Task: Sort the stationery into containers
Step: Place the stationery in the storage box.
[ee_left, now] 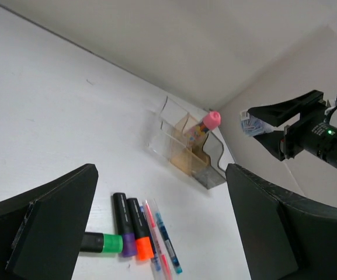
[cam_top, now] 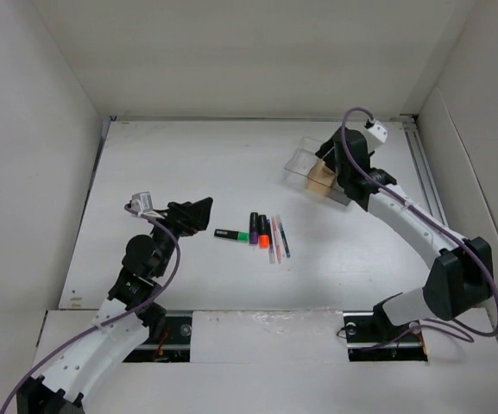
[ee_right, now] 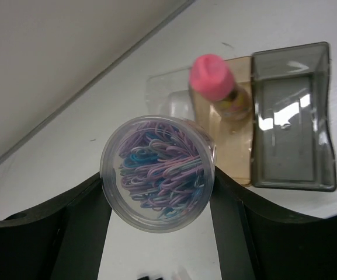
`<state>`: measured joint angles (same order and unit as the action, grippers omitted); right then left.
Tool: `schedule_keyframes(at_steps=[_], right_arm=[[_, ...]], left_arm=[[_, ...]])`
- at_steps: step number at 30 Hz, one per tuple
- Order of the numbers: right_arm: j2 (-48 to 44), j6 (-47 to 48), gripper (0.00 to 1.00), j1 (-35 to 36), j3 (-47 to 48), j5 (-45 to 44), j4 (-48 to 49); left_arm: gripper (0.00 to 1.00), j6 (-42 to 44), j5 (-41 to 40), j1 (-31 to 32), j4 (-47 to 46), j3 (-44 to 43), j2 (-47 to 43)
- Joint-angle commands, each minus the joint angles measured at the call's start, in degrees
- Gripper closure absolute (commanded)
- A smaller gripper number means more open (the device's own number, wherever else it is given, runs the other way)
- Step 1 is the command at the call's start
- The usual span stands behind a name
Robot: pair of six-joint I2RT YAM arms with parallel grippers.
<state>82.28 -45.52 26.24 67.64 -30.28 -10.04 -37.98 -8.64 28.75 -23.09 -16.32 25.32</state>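
My right gripper (ee_right: 156,192) is shut on the small round jar (ee_right: 157,173), which is full of coloured paper clips, and holds it above the row of boxes: clear (ee_right: 163,93), tan (ee_right: 238,146) and dark grey (ee_right: 291,140). The pink-capped bottle (ee_right: 215,79) stands in the tan box. My left gripper (ee_left: 162,195) is open and empty, just left of the stationery. On the table lie the green-ended marker (ee_left: 104,242), purple-ended marker (ee_left: 123,224), orange-ended marker (ee_left: 140,228), a pink pen (ee_left: 156,239) and a blue pen (ee_left: 167,239). In the top view my right gripper (cam_top: 333,158) hovers over the boxes (cam_top: 300,162).
White walls enclose the table (cam_top: 188,164) on the left, back and right. My right arm (cam_top: 404,216) reaches across the right side and hides part of the grey box in the top view. The boxes stand near the back right corner.
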Motion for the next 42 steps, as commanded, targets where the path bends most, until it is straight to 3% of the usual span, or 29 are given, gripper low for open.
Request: schedule_keyframes(at_steps=[1,10,17,34,42], right_arm=[[-0.6,-1.9,0.60,-2.7,-2.8,3.7,2.2],[7.1,-0.8,0.58,-8.8,-0.1,9.2,2.2],[12.5,-0.2,0.54,-8.8,2.6,9.3,2.2],[15.9,-0.2,0.43,-8.8,2.6,9.8,3.4],[16.0,-0.7,0.29,-8.8,2.6,10.9,3.4]], left_arm=[[0.10,0.7,4.6,-0.2,-5.9,-1.7,3.5],[0.10,0.7,5.7,-0.2,-6.4,-2.3,5.4],[0.10,1.2,5.5,-0.2,-6.4,-2.3,6.1],[0.10,1.2,6.2,-0.2,-6.1,-2.3,6.1],[0.10,1.8,5.0,-0.2,-5.5,-2.5,5.6]])
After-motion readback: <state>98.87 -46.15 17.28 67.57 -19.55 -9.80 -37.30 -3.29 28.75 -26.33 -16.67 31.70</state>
